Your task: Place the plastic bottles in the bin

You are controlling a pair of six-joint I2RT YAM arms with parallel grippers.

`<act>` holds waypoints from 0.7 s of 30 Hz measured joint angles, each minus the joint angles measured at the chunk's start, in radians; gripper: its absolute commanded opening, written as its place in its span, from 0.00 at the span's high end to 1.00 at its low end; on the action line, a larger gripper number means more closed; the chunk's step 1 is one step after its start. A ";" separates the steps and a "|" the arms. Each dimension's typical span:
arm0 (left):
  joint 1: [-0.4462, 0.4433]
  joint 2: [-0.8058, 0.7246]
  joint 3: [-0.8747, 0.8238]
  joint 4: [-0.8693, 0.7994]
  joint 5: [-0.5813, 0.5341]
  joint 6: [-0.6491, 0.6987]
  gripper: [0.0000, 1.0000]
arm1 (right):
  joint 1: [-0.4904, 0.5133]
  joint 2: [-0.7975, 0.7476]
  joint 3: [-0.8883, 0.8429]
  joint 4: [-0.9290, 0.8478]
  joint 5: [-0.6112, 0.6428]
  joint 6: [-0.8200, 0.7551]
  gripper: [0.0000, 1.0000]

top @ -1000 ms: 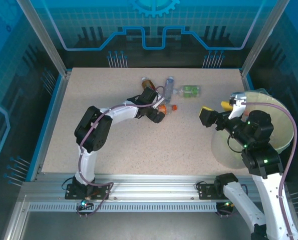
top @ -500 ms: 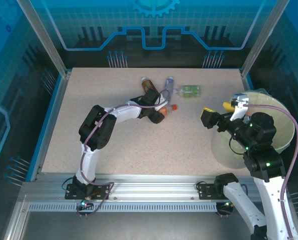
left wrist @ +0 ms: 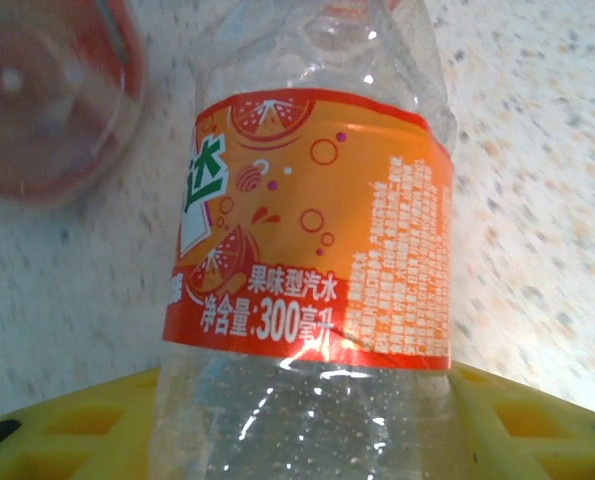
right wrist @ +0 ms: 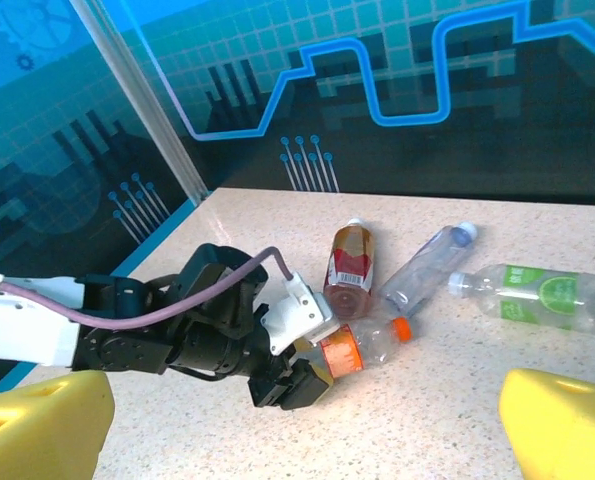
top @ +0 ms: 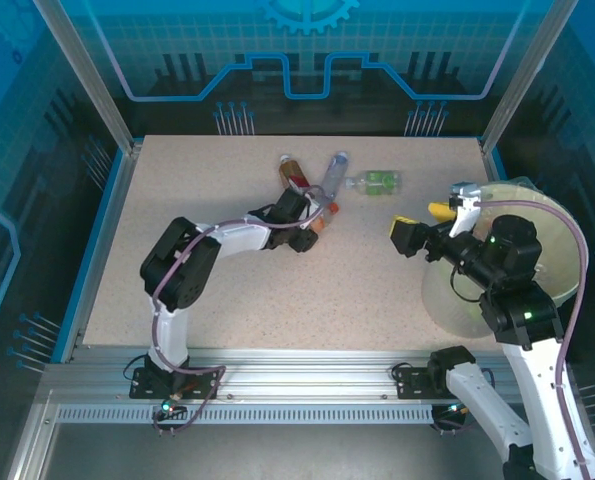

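A clear plastic bottle with an orange label and orange cap (left wrist: 312,220) lies on the speckled table (top: 227,280). Its base sits between the yellow fingers of my left gripper (left wrist: 307,425), which is shut on it. The top view shows this bottle (top: 322,214) at the left gripper (top: 313,222), near the table's middle. The right wrist view has the same bottle (right wrist: 362,343) and left gripper (right wrist: 329,358). My right gripper (top: 422,216) hovers open and holds nothing, beside the bin (top: 567,260) at the right edge. Its yellow fingers (right wrist: 42,420) stand far apart.
Three more bottles lie just behind the held one: a red-labelled one with brown liquid (top: 295,172), a clear one with a blue cap (top: 333,172) and a green-labelled one (top: 377,182). Blue panels and metal posts wall the table.
My left gripper has closed on the orange-labelled bottle, which has shifted slightly left. The left arm's elbow has swung down and left. The right gripper has drifted a little left, still open.
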 measured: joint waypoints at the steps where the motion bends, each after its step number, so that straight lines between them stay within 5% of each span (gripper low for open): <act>1: 0.000 -0.038 -0.037 0.012 0.020 -0.033 0.61 | 0.005 0.007 -0.003 0.009 -0.007 0.004 0.00; 12: 0.000 -0.467 -0.284 0.337 0.354 -0.453 0.61 | 0.086 0.092 -0.040 0.109 -0.014 0.103 0.00; 21: -0.032 -0.545 -0.352 0.609 0.534 -0.740 0.62 | 0.158 0.183 -0.045 0.226 -0.008 0.263 0.00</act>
